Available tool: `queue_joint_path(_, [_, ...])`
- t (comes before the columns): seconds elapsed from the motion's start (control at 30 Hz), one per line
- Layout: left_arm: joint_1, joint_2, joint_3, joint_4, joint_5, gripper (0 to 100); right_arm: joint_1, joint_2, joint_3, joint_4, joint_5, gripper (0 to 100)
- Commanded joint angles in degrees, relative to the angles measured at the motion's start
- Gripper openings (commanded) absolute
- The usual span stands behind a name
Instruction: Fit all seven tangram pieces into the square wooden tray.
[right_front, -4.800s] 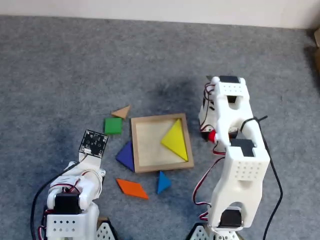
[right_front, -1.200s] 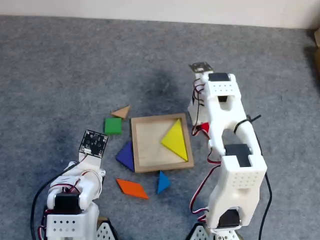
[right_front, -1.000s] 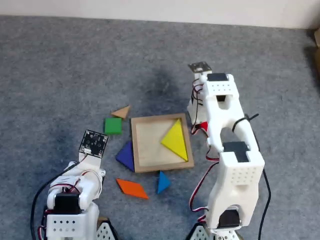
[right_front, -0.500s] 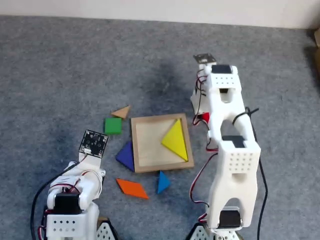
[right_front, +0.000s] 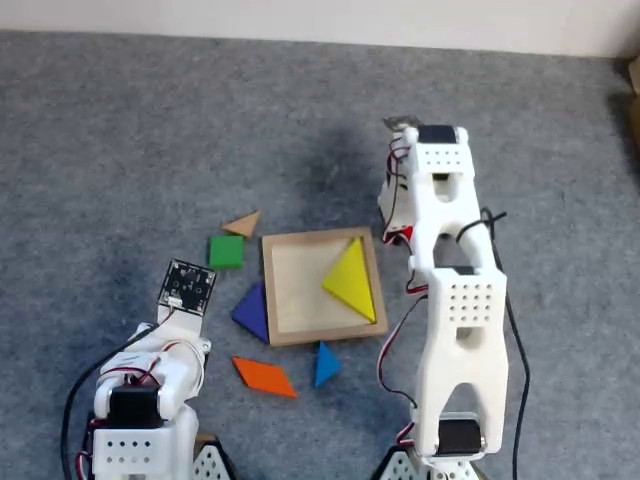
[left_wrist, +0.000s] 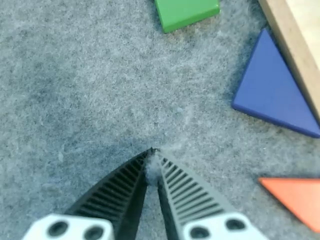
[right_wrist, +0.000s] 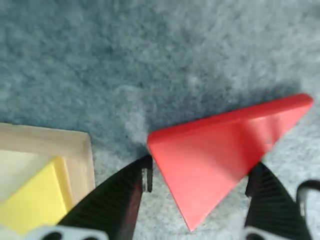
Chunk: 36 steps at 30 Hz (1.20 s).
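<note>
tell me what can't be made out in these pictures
Red triangular wooden piece: high view, mostly covered by the right arm.
Right hand: right wrist view, whether it actually grips the red piece is unclear.
Square wooden tray: left wrist view, cut off by the frame edge.
Orange parallelogram piece and green square piece: left wrist view, both cut by frame edges.

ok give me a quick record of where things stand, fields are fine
tray: square wooden tray, holds the yellow triangle only
loose on carpet: tan triangle, green square, dark blue triangle, orange parallelogram, light blue triangle
left gripper: shut, empty, above carpet near dark blue triangle
right gripper: appears to grip red triangle beside the tray
</note>
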Motion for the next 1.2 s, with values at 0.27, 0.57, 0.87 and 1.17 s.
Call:
queue_joint_path(0.27, [-0.7, -0.7, 1.1, 0.2, 0.6, 0, -0.1, -0.7, -19.4, 5.7, -9.7, 31.1])
queue_joint_path(0.57, [-0.7, -0.7, 1.1, 0.2, 0.6, 0, -0.7, 1.6, -16.8, -5.1, -10.0, 31.0])
queue_joint_path(0.87, [-0.7, -0.7, 1.1, 0.2, 0.6, 0, 2.9, 7.1, -15.4, -3.7, -12.8, 31.0])
queue_joint_path(1.17, [-0.7, -0.7, 1.1, 0.2, 0.6, 0, -0.3, 7.3, -15.3, 7.2, -5.2, 29.1])
